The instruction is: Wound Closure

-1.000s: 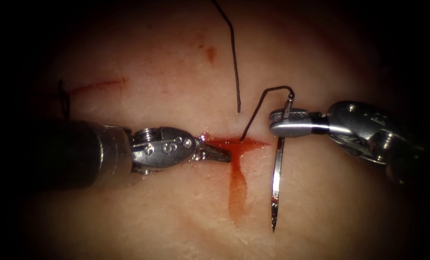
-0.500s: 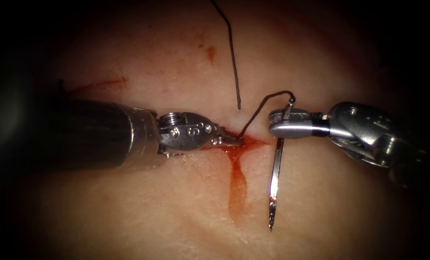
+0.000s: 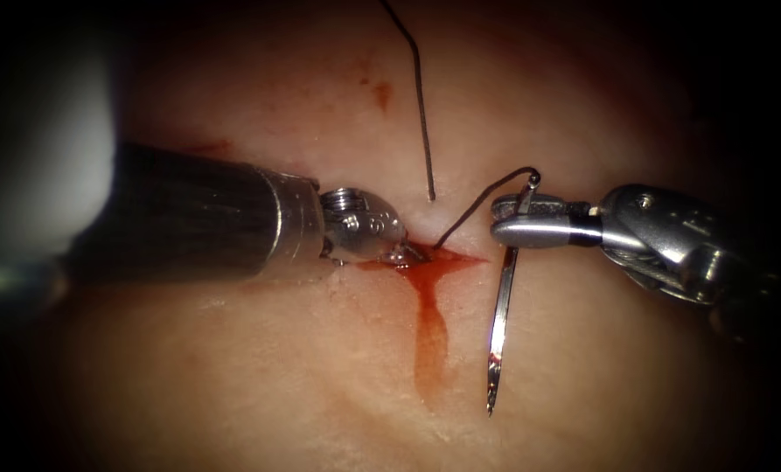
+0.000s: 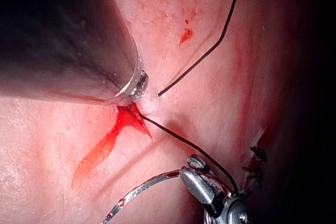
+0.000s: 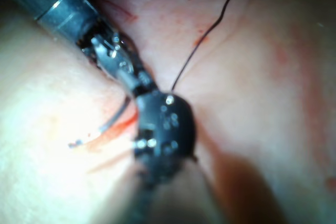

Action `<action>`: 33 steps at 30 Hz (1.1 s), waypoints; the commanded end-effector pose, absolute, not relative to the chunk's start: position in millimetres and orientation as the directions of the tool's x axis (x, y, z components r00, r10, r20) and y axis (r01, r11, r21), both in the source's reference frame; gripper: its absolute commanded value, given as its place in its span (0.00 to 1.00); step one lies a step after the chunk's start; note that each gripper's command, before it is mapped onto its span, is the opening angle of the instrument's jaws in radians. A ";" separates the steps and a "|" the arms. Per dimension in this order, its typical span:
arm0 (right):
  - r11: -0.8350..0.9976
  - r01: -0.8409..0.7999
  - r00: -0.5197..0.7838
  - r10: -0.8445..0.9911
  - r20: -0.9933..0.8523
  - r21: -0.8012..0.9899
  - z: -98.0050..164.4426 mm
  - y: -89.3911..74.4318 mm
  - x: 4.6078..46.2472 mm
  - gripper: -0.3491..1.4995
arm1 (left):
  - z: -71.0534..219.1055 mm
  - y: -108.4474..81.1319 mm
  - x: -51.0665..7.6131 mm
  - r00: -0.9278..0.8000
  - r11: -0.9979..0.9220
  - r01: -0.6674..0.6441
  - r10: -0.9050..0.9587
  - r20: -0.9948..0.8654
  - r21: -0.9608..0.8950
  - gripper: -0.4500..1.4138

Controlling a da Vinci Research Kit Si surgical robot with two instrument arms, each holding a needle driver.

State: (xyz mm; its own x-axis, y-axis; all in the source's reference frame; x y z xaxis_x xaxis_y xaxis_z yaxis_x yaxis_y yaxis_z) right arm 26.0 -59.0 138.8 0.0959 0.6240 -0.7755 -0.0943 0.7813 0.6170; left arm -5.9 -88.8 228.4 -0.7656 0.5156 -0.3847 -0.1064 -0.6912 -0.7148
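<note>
My right tool [image 3: 517, 220] is shut on the curved needle [image 3: 499, 323] close to its thread end. The needle hangs free above the tissue [image 3: 303, 367], right of the cut, with its point toward the near edge. From the needle's end the thread [image 3: 477, 203] arcs left and enters the tissue at the red fluid [image 3: 429, 332]. My left tool [image 3: 412, 253] rests its tip in that fluid, right beside the spot where the thread enters. In the left wrist view the needle [image 4: 142, 190] curves out from the right tool [image 4: 207, 187].
A loose thread end [image 3: 422, 114] runs from the far edge and stops just above the cut. Dark knots of an earlier stitch [image 4: 257, 163] sit near the right tool. A thin red streak [image 3: 211, 147] marks the tissue beside the left shaft.
The left tool has advanced to the right and slightly up, bringing its tip to the thread's entry point. The right tool and the needle have barely shifted.
</note>
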 end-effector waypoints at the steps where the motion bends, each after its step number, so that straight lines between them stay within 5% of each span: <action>1: 0.781 -0.087 0.096 0.625 -0.775 0.619 139.3 -59.5 26.7 0.00 | 228.9 -89.3 -6.6 -0.765 -0.679 -0.094 0.517 -0.384 -0.728 0.00; 3: 0.781 -0.087 0.096 0.625 -0.775 0.619 139.2 -59.5 26.7 0.00 | 229.0 -89.5 -6.9 -0.759 -0.646 -0.080 0.534 -0.374 -0.759 0.00; 7: 0.784 -0.083 0.097 0.620 -0.778 0.615 139.2 -59.5 26.7 0.00 | 229.4 -90.1 -7.5 -0.706 -0.556 -0.003 0.590 -0.392 -0.831 0.17; 13: 0.788 -0.079 0.099 0.615 -0.782 0.610 139.3 -59.5 26.7 0.00 | 229.8 -90.5 -7.6 -0.674 -0.395 0.018 0.674 -0.303 -0.919 0.63; 16: 0.795 -0.080 0.102 0.606 -0.789 0.601 139.4 -59.3 26.7 0.00 | 229.8 -90.4 -7.6 -0.662 -0.355 0.010 0.698 -0.272 -0.935 0.73; 22: 0.824 -0.080 0.103 0.566 -0.818 0.561 139.5 -58.2 26.9 0.00 | 229.9 -90.4 -7.2 -0.661 -0.351 0.004 0.702 -0.266 -0.936 0.82; 33: 0.938 -0.143 0.129 0.335 -0.933 0.317 140.4 -53.6 28.8 0.00 | 229.7 -90.7 -5.4 -0.652 -0.373 -0.006 0.705 -0.279 -0.928 0.79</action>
